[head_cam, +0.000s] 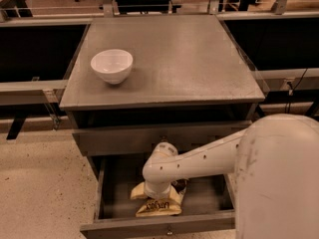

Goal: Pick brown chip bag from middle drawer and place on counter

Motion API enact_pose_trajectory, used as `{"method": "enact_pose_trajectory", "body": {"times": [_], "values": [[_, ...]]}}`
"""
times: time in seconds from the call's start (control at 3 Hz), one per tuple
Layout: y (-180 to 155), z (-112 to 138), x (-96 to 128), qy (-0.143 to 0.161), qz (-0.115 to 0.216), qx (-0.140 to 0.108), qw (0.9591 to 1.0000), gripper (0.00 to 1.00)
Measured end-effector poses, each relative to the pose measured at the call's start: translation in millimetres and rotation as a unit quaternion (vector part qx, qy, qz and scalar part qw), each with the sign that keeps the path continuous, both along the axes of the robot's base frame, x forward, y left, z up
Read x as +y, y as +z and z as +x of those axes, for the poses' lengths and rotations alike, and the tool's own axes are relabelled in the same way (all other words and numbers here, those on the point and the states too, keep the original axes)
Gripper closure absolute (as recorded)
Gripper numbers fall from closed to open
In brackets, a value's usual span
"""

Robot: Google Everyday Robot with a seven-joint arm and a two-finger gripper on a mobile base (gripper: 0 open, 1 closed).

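Note:
The brown chip bag (158, 206) lies flat in the open middle drawer (112, 185), near its front, with its cream band of lettering facing up. My gripper (160, 192) hangs from the white arm straight down onto the bag and is mostly hidden behind the wrist. The counter (184, 59) is the broad grey top of the cabinet above.
A white bowl (112, 65) stands on the counter's left side. A closed grey drawer front (149, 138) sits just above the open drawer. My large white arm fills the lower right. Dark benches run along both sides of the cabinet.

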State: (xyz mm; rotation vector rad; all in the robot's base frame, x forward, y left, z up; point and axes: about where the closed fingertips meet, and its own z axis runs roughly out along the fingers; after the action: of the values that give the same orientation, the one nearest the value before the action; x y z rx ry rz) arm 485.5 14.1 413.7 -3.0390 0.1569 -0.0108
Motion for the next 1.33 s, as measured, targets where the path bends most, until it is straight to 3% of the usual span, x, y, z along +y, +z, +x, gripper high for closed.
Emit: {"method": "enact_pose_trajectory", "body": {"times": [0.33, 0.67, 1.0, 1.33], "values": [[-32, -2, 2, 0.051, -0.013, 0.007, 0.9986, 0.25], [-45, -5, 5, 0.078, -0.028, 0.009, 0.9965, 0.47], [-41, -1, 8, 0.075, 0.004, 0.007, 0.9971, 0.7], [-37, -1, 8, 0.074, 0.008, 0.006, 0.9972, 0.93]]}}
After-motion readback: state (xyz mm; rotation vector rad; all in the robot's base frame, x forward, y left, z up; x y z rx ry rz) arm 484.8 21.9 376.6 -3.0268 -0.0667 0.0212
